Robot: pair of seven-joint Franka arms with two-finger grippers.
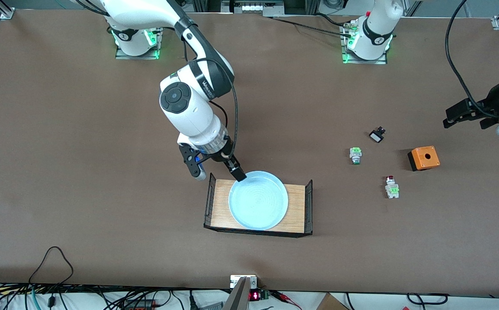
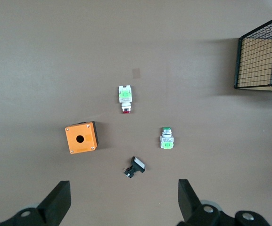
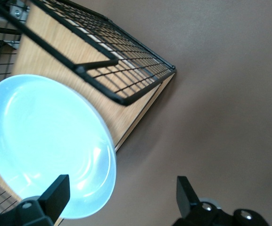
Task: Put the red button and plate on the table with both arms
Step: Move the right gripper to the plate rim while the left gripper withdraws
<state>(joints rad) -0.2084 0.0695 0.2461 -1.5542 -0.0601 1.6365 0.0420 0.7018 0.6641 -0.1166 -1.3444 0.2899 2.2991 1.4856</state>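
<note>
right claw [image 1: 220, 170] gapes astride the plate [image 1: 258, 206] rim; left claw [image 1: 469, 116] waits agape.

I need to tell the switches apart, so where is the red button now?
In the front view the red button lies on the table toward the left arm's end, nearer the camera than the orange box and the green-capped switch.

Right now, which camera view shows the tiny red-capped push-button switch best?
The left wrist view: the tiny red-capped push-button switch lies unobstructed, its red cap, whitish body and green block distinct. The front view shows it smaller, on the brown table. The right wrist view misses it.
</note>
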